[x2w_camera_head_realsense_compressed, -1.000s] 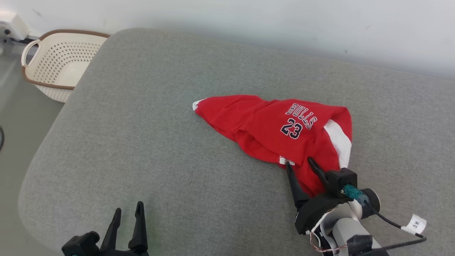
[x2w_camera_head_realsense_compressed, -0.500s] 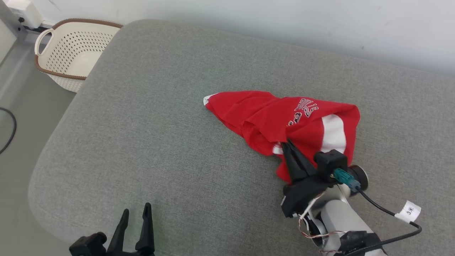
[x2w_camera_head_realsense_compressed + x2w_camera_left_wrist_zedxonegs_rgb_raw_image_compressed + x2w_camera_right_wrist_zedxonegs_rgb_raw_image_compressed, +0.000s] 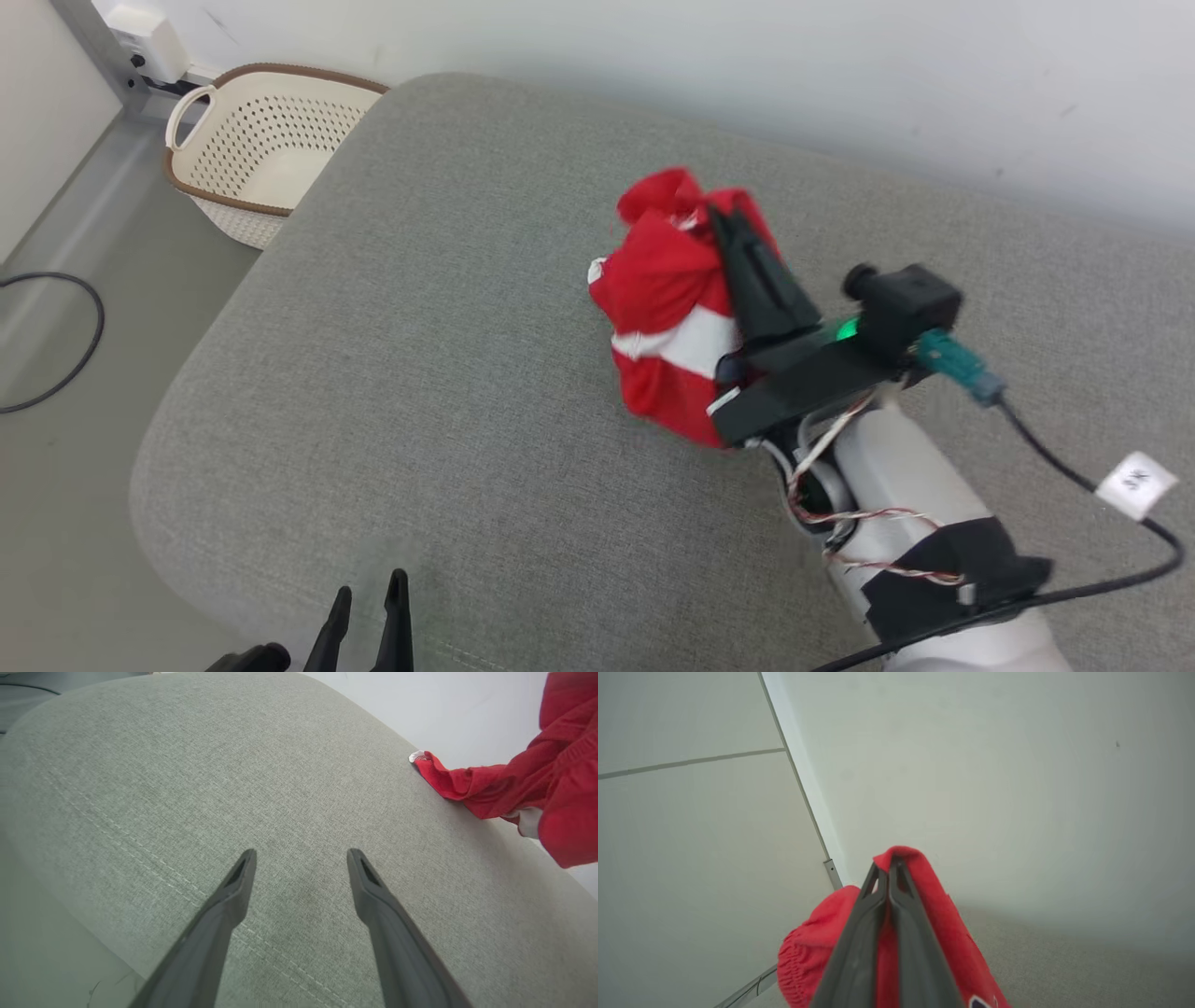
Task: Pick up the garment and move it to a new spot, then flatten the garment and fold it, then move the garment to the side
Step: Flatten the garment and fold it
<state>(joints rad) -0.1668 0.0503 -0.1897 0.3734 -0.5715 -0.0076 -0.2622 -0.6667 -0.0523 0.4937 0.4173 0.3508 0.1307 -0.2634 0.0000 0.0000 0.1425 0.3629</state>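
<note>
The garment (image 3: pixel 667 308) is a red jersey with white stripes, bunched up and hanging above the grey cushion (image 3: pixel 448 373). My right gripper (image 3: pixel 724 224) is shut on its upper fold and holds it up. Red cloth (image 3: pixel 924 896) drapes over both sides of the pressed-together fingers (image 3: pixel 873 905) in the right wrist view. In the left wrist view one corner of the garment (image 3: pixel 448 779) still touches the cushion (image 3: pixel 187 788) at the right. My left gripper (image 3: pixel 366 607) stays low at the cushion's near edge, open (image 3: pixel 301 856) and holding nothing.
A cream perforated laundry basket (image 3: pixel 266 149) stands on the floor past the cushion's far left corner. A black cable (image 3: pixel 56 373) lies on the floor at the left. A white wall (image 3: pixel 747 65) runs behind the cushion.
My right gripper shut on the garment's near edge and raised it, so the spread jersey is now a hanging bunch. The head camera has also shifted. The left gripper stays open.
</note>
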